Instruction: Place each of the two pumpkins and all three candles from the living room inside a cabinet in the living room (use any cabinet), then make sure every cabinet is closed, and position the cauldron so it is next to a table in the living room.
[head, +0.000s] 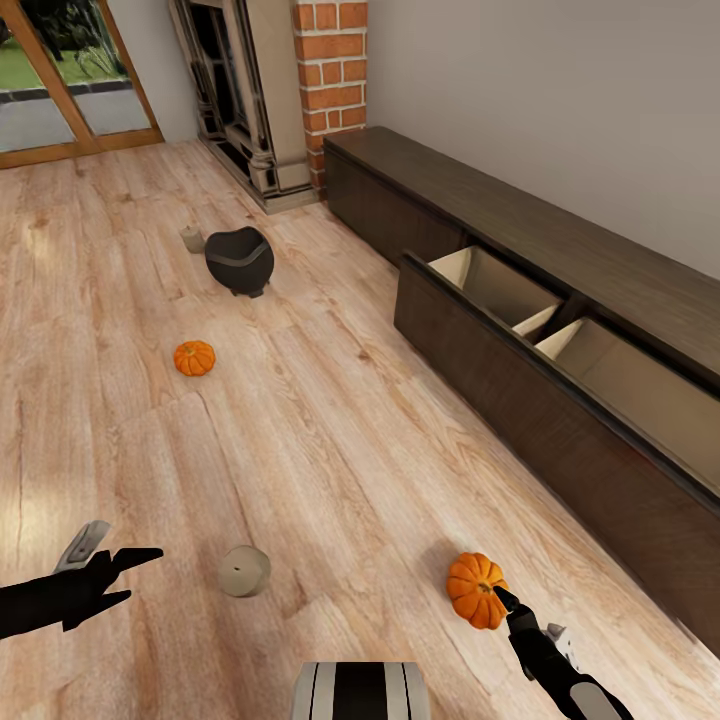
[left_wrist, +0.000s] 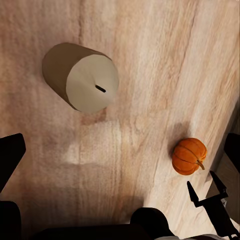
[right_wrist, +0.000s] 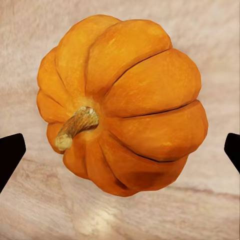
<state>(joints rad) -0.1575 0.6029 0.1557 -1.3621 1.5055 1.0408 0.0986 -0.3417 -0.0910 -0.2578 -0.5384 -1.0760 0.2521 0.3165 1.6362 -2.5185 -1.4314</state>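
A ribbed orange pumpkin (head: 474, 588) lies on the wood floor, and my right gripper (head: 510, 608) hovers just above it. Seen from the right wrist, this pumpkin (right_wrist: 122, 102) sits centred between the fingertips (right_wrist: 11, 152), which stand wide apart and clear of it. My left gripper (head: 135, 575) is open above the floor, left of a beige candle (head: 245, 571) that stands upright. A second pumpkin (head: 194, 357) rests farther off. The dark cauldron (head: 240, 260) stands beyond it with another candle (head: 192, 238) beside it. The brown cabinet (head: 500, 400) has one drawer pulled open.
The cabinet runs along the right wall, and its open drawer juts out over the floor. A brick column (head: 332, 70) and a fireplace (head: 245, 100) stand at the back. A glass door (head: 70, 80) is at the far left.
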